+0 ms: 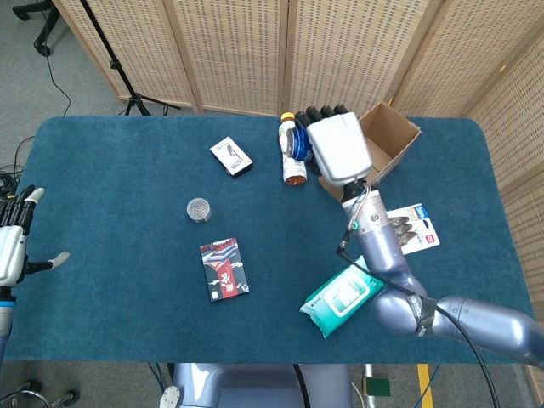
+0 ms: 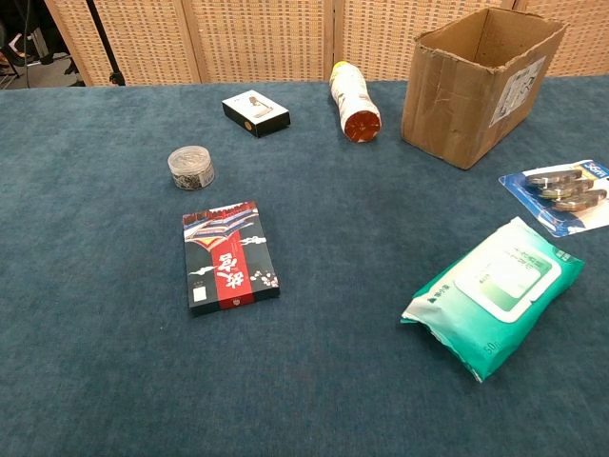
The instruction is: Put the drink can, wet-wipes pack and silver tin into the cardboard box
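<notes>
Right hand (image 1: 338,146) raised beside the box (image 1: 384,146), fingers wrapped round the blue can (image 1: 294,142), held clear of the table. Left hand (image 1: 15,241) at the table's left edge, fingers spread, holding nothing. Soft green wipes pack (image 2: 495,293) lying flat near the front right. Small round silver tin (image 2: 190,167) upright, far left of the box. Blue carpeted table (image 2: 95,343); wicker screens (image 1: 238,51) behind.

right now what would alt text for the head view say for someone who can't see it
The robot's right hand holds a blue drink can in the air beside the open cardboard box on a blue-carpeted table. A green wet-wipes pack and a small round silver tin lie on the table; the empty left hand shows at the left edge.
</notes>
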